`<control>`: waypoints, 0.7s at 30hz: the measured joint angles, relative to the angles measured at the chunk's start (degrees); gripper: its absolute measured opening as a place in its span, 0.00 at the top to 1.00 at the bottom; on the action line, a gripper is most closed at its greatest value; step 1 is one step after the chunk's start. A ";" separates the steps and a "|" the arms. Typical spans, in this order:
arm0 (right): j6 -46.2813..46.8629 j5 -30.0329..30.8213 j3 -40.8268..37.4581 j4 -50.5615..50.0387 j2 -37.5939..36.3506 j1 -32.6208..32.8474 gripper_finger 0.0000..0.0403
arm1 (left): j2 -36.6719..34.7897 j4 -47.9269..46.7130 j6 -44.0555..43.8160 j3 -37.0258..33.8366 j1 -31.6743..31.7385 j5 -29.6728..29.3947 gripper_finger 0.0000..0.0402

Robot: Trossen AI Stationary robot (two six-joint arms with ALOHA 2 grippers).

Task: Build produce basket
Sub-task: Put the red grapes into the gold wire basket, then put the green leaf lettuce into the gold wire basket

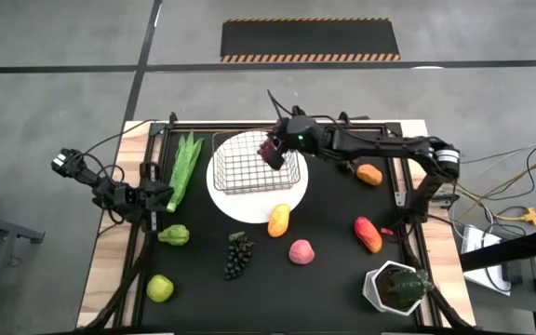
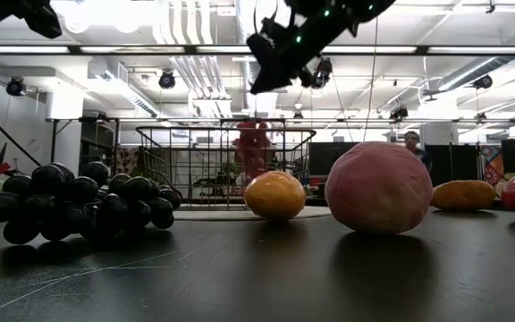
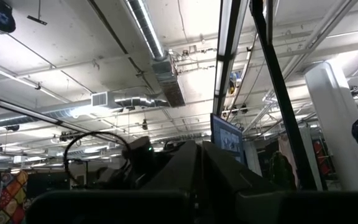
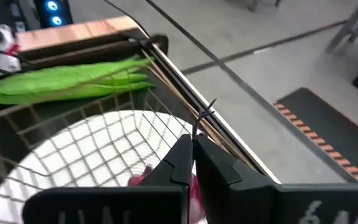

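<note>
A round white plate lies near the middle of the black table top, and a white hexagonal pot with a green plant stands near the table's front right corner. On the grey floor beyond the table lies a dark mat with striped orange edges. Yellow and grey cables trail across the floor on the right.

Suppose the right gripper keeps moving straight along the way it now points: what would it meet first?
Probably the wire basket. The right gripper, shut on a purple grape bunch, hangs over its far right corner, pointing down and left; exact depth is unclear.
</note>
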 joint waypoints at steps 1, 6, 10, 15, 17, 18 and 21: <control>0.07 -0.01 0.11 0.09 0.69 -0.47 0.98 | 0.00 0.00 0.00 -0.01 0.01 -0.02 0.98; 0.36 -0.01 0.28 -0.05 3.75 -2.64 0.98 | 0.00 -0.01 0.00 0.00 0.02 -0.07 0.98; 0.94 0.05 0.28 -0.43 5.13 -3.95 0.98 | 0.00 -0.02 0.00 -0.02 0.00 -0.11 0.98; 1.68 0.03 0.28 -1.43 5.82 -5.19 0.97 | 0.00 -0.04 -0.02 0.00 0.00 -0.16 0.98; 1.68 0.08 0.28 -2.01 5.82 -5.54 0.95 | 0.02 -0.02 -0.02 -0.02 0.02 -0.21 0.98; 1.69 0.29 0.28 -2.15 5.82 -5.72 0.94 | 0.02 -0.06 -0.02 0.00 0.02 -0.26 0.98; 1.69 1.95 0.28 -2.60 5.82 -5.96 0.88 | 0.04 -0.04 -0.02 0.00 0.01 -0.86 0.98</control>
